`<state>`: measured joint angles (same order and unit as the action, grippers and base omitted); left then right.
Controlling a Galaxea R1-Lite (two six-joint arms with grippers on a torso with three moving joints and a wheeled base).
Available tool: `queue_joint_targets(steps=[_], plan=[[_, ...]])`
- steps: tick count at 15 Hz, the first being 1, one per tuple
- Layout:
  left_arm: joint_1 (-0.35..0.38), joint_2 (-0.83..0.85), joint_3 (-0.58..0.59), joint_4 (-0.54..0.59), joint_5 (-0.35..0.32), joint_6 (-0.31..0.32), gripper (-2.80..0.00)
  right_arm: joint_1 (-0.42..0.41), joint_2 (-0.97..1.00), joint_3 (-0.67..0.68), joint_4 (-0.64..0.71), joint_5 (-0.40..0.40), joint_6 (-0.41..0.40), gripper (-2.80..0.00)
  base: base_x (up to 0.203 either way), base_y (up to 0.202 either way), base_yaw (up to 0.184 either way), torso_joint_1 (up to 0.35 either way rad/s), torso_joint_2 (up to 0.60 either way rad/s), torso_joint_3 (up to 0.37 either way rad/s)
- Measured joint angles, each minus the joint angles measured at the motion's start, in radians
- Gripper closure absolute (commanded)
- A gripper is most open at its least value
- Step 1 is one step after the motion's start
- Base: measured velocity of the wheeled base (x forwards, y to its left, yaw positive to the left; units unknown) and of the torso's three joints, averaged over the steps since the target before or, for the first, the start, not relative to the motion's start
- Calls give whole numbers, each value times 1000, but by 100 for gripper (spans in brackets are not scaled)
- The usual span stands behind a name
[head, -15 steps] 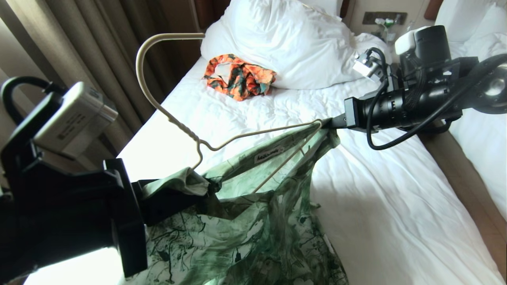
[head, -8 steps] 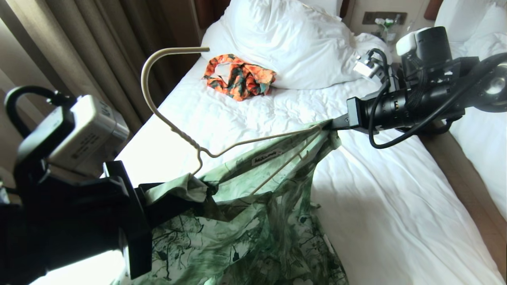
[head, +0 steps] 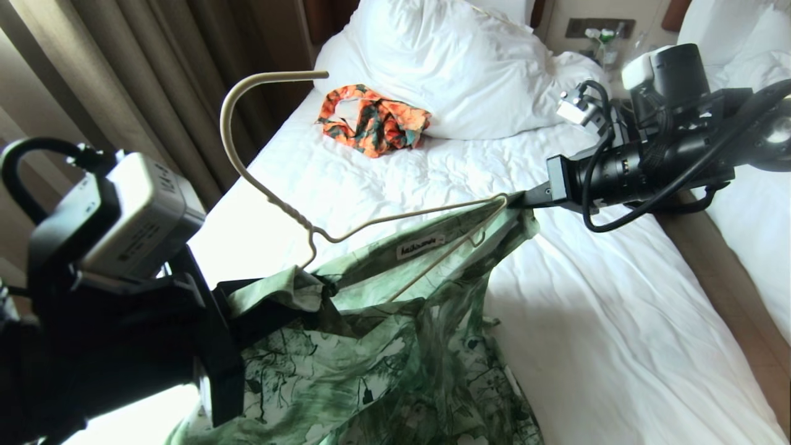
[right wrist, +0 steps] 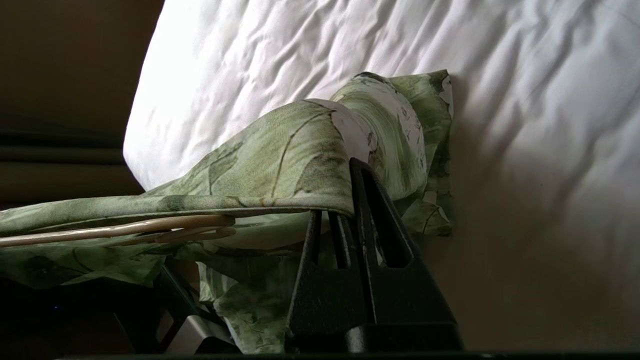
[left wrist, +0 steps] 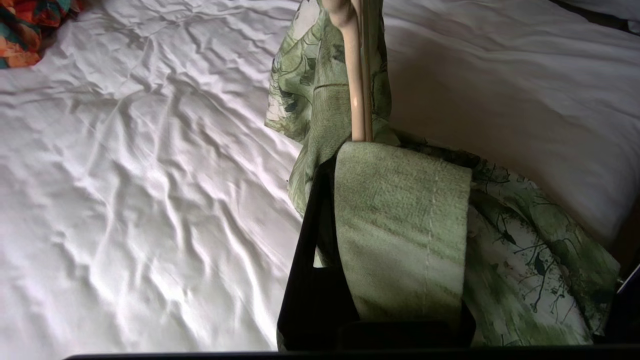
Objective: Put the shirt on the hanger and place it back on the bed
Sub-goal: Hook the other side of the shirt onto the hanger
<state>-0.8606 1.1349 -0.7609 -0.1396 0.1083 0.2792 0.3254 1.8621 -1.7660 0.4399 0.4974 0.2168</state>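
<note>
Two garments: one green shirt [head: 395, 346] and one orange garment [head: 372, 125]. One hanger [head: 296, 213]. Two beds: the near bed [head: 618, 321], and a second bed [head: 751, 216] beside it. Two tools: the left tool [head: 272, 306] and the right tool [head: 525, 198]. One pillow [head: 445, 68] that I can count.

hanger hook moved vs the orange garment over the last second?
Yes. The hanger hook has dropped slightly and shifted right, closer to the orange garment, which stayed put.
</note>
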Motion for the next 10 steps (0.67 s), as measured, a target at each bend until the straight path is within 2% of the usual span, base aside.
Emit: queue_joint_targets(steps=[5,10], plan=[[0,0,16,-8,3,23,0,1,-2,-42,78,0,0,0,0,0,0,0,0,0],[0,-1,21,-28,4,25,0,5,-10,-65,99,0,0,0,0,0,0,0,0,0]])
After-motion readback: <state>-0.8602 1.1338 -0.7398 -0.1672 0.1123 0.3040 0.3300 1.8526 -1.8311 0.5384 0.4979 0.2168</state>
